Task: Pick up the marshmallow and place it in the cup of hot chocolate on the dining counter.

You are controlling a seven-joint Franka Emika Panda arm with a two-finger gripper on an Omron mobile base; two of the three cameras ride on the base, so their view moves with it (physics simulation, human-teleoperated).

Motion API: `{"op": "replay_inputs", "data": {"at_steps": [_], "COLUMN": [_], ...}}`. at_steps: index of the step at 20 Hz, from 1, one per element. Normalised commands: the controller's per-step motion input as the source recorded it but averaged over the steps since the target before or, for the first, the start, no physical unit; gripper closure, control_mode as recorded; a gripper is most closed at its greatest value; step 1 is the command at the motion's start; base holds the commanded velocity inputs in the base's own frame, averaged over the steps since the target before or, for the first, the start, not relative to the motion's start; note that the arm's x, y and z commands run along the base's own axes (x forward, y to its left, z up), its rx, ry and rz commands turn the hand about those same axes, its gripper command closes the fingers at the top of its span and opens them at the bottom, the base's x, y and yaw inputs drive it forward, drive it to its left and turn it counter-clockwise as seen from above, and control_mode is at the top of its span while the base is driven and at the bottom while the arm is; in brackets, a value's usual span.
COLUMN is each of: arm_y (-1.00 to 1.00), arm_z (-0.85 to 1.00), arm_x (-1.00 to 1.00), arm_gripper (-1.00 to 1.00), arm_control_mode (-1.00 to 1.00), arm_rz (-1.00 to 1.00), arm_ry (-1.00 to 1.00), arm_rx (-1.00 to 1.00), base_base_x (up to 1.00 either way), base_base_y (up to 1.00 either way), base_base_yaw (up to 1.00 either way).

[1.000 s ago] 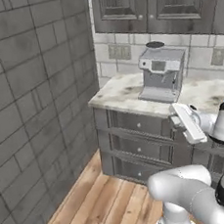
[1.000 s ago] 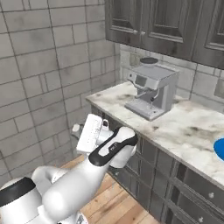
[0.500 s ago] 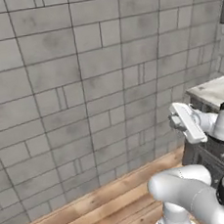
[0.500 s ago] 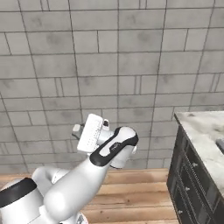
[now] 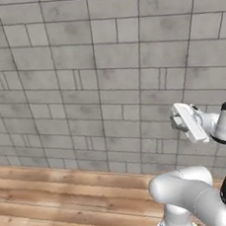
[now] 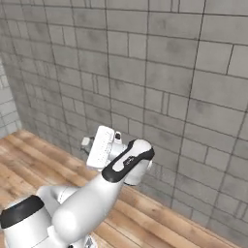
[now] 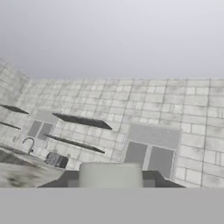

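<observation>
Left base view has the gripper (image 5: 178, 121) held high before a grey brick wall (image 5: 81, 79), above a wooden floor (image 5: 55, 201). Hand view shows the marshmallow (image 7: 110, 175), an off-white block, between the gripper's dark fingertips, which are clamped on it.

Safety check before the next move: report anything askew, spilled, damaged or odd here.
Nothing stands out. The gripper is raised in front of an intact grey brick wall, and the wooden floor beneath shows no spill or damage.
</observation>
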Motion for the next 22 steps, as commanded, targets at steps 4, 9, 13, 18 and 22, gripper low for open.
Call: {"op": "replay_inputs", "data": {"at_steps": [4,9,13,18,22], "arm_y": [0.00,0.00,0.00,0.00,0.00], "arm_z": [0.00,0.00,0.00,0.00,0.00], "arm_x": [0.00,0.00,0.00,0.00,0.00], "arm_gripper": [1.00,1.00,1.00,1.00,1.00], "arm_control_mode": [1.00,1.00,1.00,1.00,1.00], "arm_rz": [0.00,0.00,0.00,0.00,0.00], "arm_ry": [0.00,0.00,0.00,0.00,0.00], "arm_rx": [0.00,0.00,0.00,0.00,0.00], "base_base_x": [0.00,0.00,0.00,0.20,0.92], "base_base_y": [0.00,0.00,0.00,0.05,-0.68], "base_base_yaw": [1.00,1.00,1.00,0.90,0.43]}}
